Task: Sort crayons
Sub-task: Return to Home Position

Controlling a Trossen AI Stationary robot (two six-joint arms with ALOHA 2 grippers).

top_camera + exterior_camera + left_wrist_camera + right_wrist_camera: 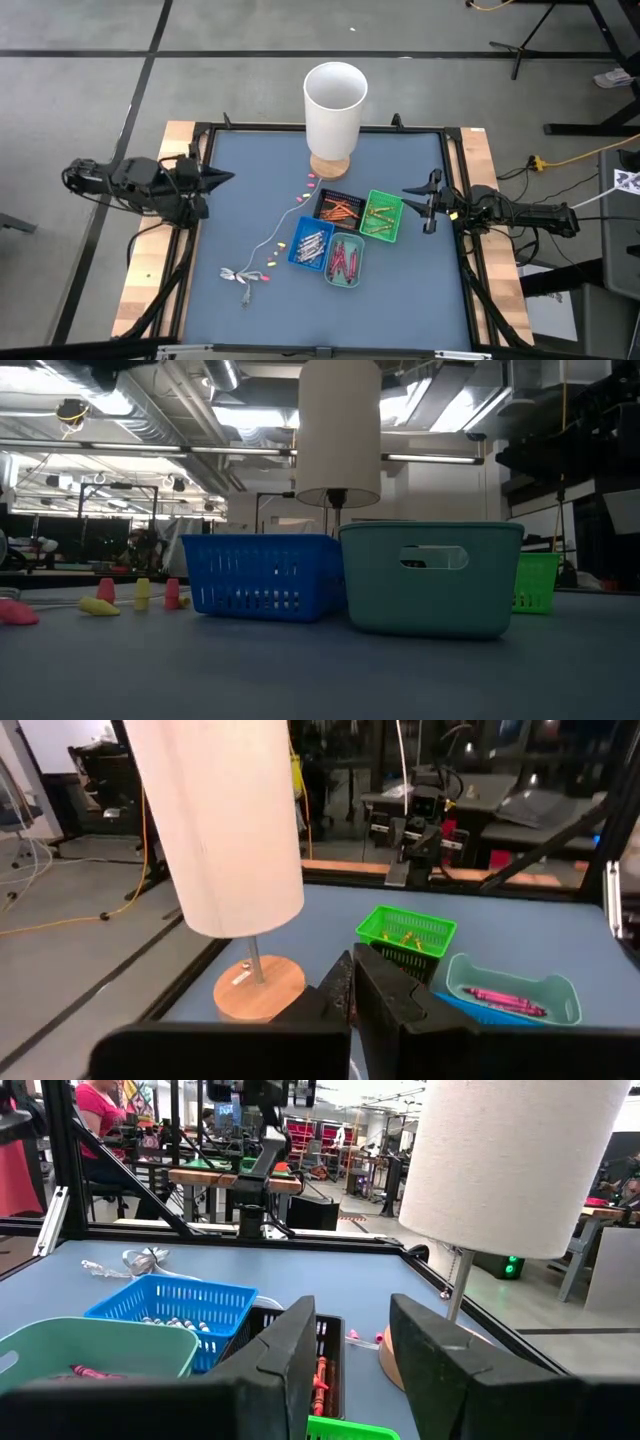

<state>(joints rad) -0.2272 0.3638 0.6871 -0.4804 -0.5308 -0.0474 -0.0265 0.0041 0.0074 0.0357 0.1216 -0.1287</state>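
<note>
While both arms are at opposite edges of the table (400, 300), neither is holding anything. The left gripper (224, 180) is moving at the left edge, its fingers pressed together into a point aimed inward. To its right a white cord (272, 238) is trailing across the mat, its bundled end lying farthest from the lamp (335, 100), and small pink and yellow bits (266, 266) are lying scattered along it. Next, four trays are sitting clustered together near the middle. The blue tray (296, 256) is holding the grey crayons (312, 243). Behind it, nearer the lamp, the black tray (325, 196) is holding the orange crayons (342, 209). The teal tray (346, 282) is sitting just beside the blue one and carrying the red crayons (343, 257). The green tray (384, 196) is sitting beside the black one with the yellow crayons (380, 214) in it. The lamp is standing on its round wooden base behind the cluster. Farthest right, the right gripper (416, 203) is hanging just beside the green tray, its fingers spread partly apart with nothing between them.
</note>
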